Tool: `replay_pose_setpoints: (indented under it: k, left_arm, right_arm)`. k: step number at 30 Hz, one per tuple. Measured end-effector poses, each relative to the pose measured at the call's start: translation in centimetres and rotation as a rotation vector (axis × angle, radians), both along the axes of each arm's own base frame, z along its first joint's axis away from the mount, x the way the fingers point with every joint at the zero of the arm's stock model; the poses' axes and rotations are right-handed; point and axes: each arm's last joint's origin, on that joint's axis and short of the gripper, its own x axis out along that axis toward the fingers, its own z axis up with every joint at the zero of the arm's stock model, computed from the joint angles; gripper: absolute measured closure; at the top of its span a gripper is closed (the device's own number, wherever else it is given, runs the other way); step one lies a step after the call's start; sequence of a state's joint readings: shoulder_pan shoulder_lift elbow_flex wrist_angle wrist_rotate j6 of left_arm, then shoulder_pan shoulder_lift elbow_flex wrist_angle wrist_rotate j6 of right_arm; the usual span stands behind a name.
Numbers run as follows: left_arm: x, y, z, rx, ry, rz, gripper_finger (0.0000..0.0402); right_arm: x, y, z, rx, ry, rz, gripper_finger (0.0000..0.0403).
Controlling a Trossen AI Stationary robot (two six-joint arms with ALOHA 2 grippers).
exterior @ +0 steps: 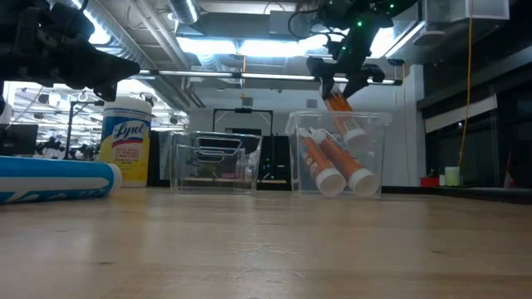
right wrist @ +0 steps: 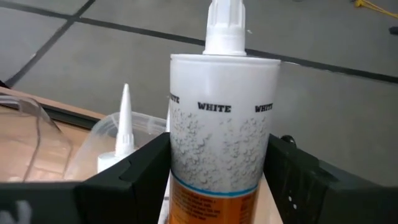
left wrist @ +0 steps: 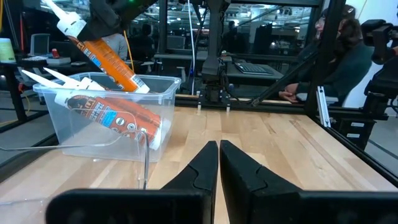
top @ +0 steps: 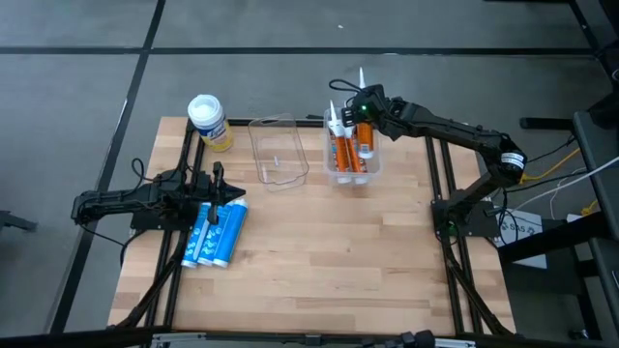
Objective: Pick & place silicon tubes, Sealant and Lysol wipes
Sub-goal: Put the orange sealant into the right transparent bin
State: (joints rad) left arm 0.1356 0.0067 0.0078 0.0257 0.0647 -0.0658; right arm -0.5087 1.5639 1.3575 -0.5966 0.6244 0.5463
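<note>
My right gripper (top: 365, 114) holds an orange-and-white sealant tube (exterior: 343, 119) above a clear bin (top: 372, 169) at the table's far right. That bin holds two more sealant tubes (exterior: 334, 166). My left gripper (top: 219, 184) is shut and empty, hovering over three blue silicone tubes (top: 215, 232) that lie side by side on the table's left. The yellow Lysol wipes canister (top: 209, 122) with a white lid stands upright at the far left corner; it also shows in the low view (exterior: 125, 139). My right gripper pinches the sealant tube's white upper body (right wrist: 217, 143), just below the nozzle, between its two fingers (right wrist: 140, 174). The fingers lie across the tube and come slanting from above and the table's right. The tube is tilted, nozzle (left wrist: 55, 11) up, its orange lower end (left wrist: 134, 84) at the bin's rim.
An empty clear bin (top: 279, 153) stands between the Lysol canister and the sealant bin. The nearest strip of the wooden table (top: 319, 271) is bare. A person sits beyond the table's right side, shown in the left wrist view (left wrist: 339, 56).
</note>
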Motion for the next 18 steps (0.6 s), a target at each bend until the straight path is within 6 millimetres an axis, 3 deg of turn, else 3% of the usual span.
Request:
replay_pose_setpoints:
  k: [10,18]
  left_arm:
    - [0.0,0.0,0.0,0.0,0.0,0.0,0.0387]
    - [0.0,0.0,0.0,0.0,0.0,0.0,0.039]
  right_arm:
    - [-0.24,0.12,-0.23,0.014,0.038,-0.004,0.0171]
    - [-0.18,0.15,-0.21,0.028,0.026,0.016,0.0144]
